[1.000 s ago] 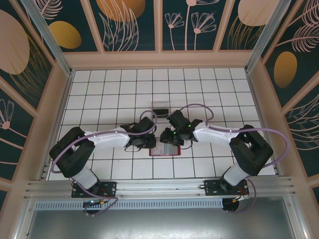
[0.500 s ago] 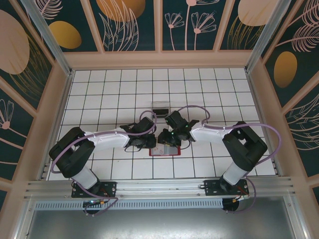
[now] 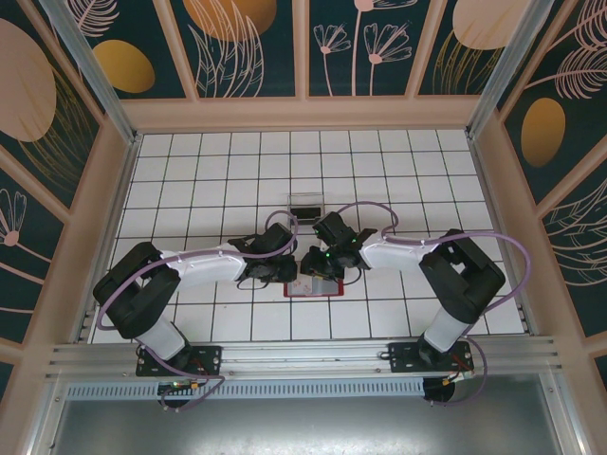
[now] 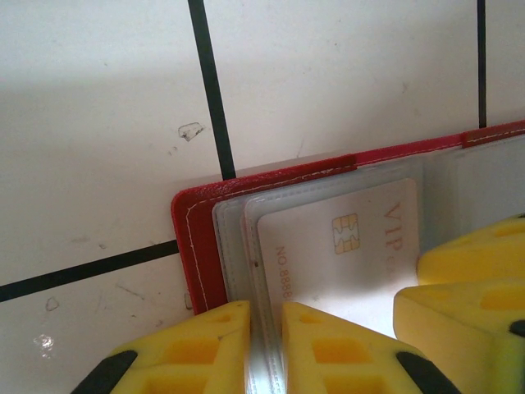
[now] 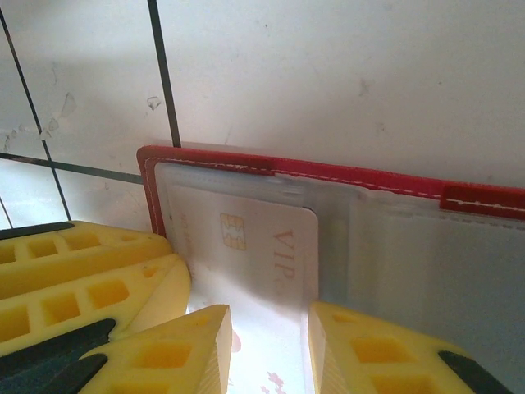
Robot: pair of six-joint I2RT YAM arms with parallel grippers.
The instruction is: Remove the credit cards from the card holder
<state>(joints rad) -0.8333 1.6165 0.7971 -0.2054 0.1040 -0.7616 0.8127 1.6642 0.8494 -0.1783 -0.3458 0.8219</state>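
The red card holder (image 4: 195, 246) lies open on the tiles. At its left side the left gripper (image 4: 264, 332) is part shut over its clear sleeve. Beside that, the right gripper (image 5: 269, 328) straddles a pale credit card (image 5: 246, 238) tucked in the holder; gripping or not, I can't tell. Beyond the holder sits a small clear box (image 3: 305, 206).

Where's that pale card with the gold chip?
In the left wrist view the chip card lies inside the open red wallet, by its stitched corner; from above, that wallet sits near the middle of the tiled table.
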